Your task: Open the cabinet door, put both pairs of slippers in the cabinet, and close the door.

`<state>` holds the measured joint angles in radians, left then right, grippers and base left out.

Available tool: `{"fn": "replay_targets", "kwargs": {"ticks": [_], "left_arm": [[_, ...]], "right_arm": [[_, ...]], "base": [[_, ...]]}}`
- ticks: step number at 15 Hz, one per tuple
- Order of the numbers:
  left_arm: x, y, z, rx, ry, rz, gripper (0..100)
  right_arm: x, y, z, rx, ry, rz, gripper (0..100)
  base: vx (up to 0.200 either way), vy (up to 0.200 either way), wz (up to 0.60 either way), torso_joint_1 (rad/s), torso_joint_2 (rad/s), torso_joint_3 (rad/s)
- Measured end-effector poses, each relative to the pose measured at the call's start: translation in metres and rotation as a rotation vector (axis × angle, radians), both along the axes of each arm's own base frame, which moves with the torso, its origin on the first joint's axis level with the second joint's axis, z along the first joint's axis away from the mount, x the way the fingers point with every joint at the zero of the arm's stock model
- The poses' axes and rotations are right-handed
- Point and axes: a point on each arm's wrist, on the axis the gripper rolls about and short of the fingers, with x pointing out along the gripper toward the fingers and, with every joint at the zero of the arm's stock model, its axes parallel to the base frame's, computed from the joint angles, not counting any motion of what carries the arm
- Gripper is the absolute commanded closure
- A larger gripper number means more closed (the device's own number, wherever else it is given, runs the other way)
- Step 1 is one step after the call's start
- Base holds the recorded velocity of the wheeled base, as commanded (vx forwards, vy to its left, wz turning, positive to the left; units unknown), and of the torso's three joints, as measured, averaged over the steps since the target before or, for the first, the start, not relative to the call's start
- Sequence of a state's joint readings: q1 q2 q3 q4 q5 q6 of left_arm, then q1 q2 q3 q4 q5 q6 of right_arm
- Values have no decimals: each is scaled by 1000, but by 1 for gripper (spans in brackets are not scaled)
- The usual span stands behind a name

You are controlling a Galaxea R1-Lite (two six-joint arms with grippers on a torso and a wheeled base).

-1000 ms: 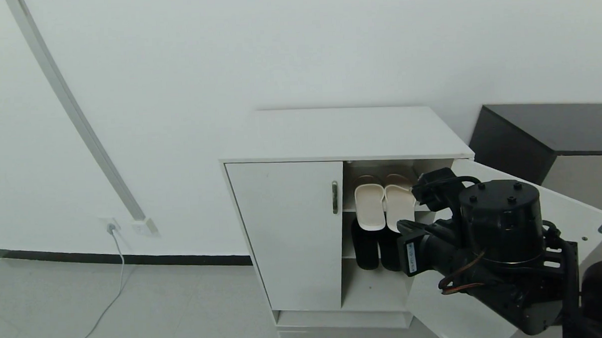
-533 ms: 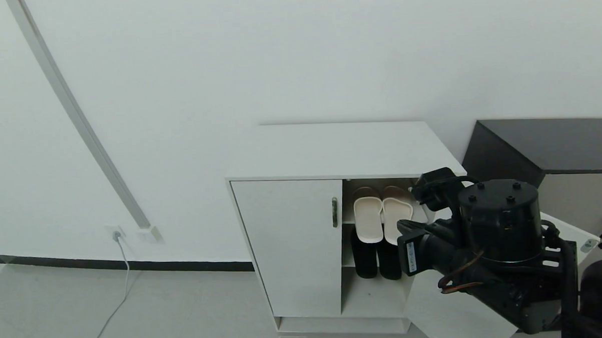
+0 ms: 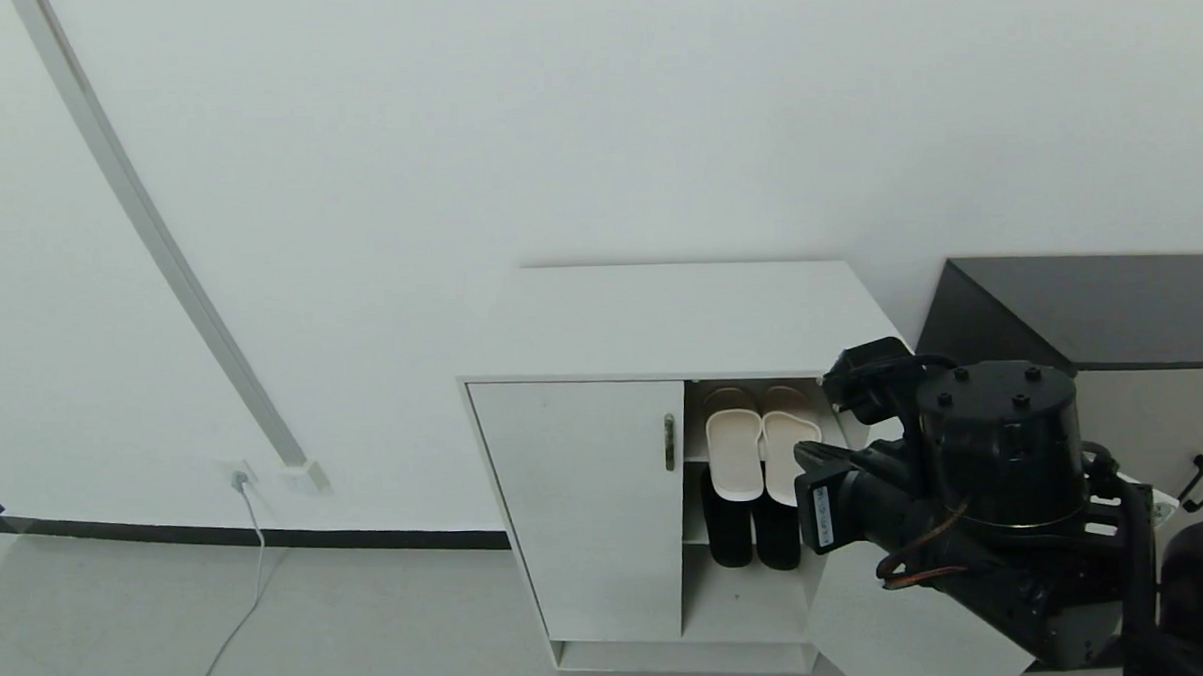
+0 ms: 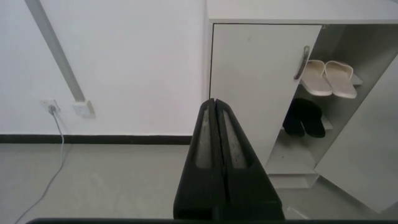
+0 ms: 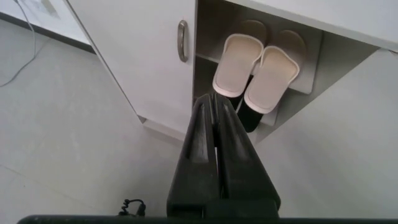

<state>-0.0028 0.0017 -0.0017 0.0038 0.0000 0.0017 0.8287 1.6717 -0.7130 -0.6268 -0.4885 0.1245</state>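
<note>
Closing the door is looking like the step in hand: both pairs are already sitting inside the cabinet, straight ahead of the right gripper. The white slippers are lying higher, heels pointing back toward the gripper, and the black slippers are sitting just below them. The right gripper is hanging near the opening with its fingers pressed together and nothing between them. The open door is standing swung out just beside it, on its outer side and apart from it. The left gripper is holding nothing either, fingers together, and is hovering well back, with the shut door ahead of it. By my reading, the next move is calling for the right gripper to get round to the open door's outer face and push it toward the cabinet until it is meeting the shut door's edge. It should be staying clear of the white heels, which may be jutting past the front.
</note>
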Motion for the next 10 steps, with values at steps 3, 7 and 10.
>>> {"fn": "replay_targets", "kwargs": {"ticks": [3,7,10], "left_arm": [[0,0,0,0,1,-1,100],[0,0,0,1,1,-1,100],[0,0,0,1,0,0,100]], "right_arm": [[0,1,-2,-4,4,2,100],[4,-1,-2,-8,-3,-10,100],[6,-2,-2,-11,-6,-15,100]], "base": [[0,0,-600,1,4,-1],[0,0,-150,2,1,-1],[0,0,0,0,0,0]]}}
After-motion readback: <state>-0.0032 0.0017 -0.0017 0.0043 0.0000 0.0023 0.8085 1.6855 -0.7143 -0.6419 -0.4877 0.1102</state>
